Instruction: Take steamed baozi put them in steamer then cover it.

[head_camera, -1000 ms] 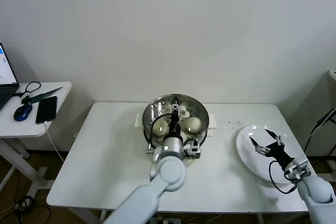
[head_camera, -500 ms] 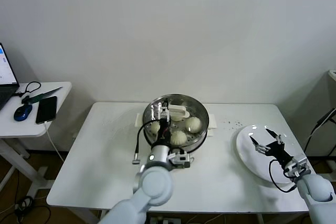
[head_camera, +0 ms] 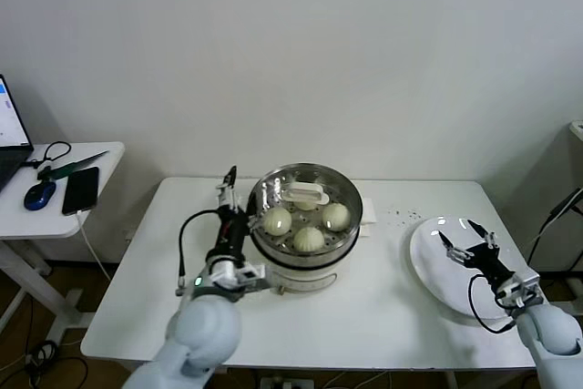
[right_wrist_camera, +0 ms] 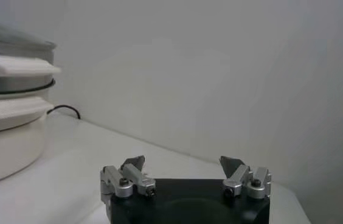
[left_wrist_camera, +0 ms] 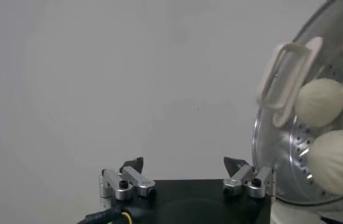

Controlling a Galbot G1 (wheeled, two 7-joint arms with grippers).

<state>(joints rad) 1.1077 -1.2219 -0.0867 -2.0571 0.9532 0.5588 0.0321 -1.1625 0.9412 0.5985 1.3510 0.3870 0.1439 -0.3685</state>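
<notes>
White table (head_camera: 164, 307) seen from the head camera, with the steamer (head_camera: 306, 257) near its middle. The steamer is a shiny steel pot on a white base. The cover (head_camera: 273, 190), a clear glass lid with a metal rim and a white bar handle (head_camera: 304, 194), sits on the pot. 4 steamed baozi (head_camera: 309, 239) show through the glass on the perforated tray: 1 toward the robot's left, 1 toward its right and 1 nearer the robot between them. The 4th shows partly under the handle.

Left gripper (head_camera: 228, 190): just beside the steamer on the robot's left, fingers pointing away from the robot. In the left wrist view its jaws (left_wrist_camera: 185, 165) stand wide apart with nothing between them; 1 fingertip (left_wrist_camera: 237, 164) lies close by the lid's rim, and contact cannot be told. That view also shows the handle (left_wrist_camera: 286, 73) and the baozi (left_wrist_camera: 321, 101) under the glass (left_wrist_camera: 269, 152).

Right gripper (head_camera: 467, 240): well apart from the steamer, over the flat white plate (head_camera: 433, 271) at the table's right side. In the right wrist view its jaws (right_wrist_camera: 183, 163) are spread wide and hold nothing; the steamer (right_wrist_camera: 7, 143) and its lid (right_wrist_camera: 13, 42) stand far off.

A side table (head_camera: 18, 211) at the robot's far left carries a phone (head_camera: 80, 190) and a computer mouse (head_camera: 39, 194).
</notes>
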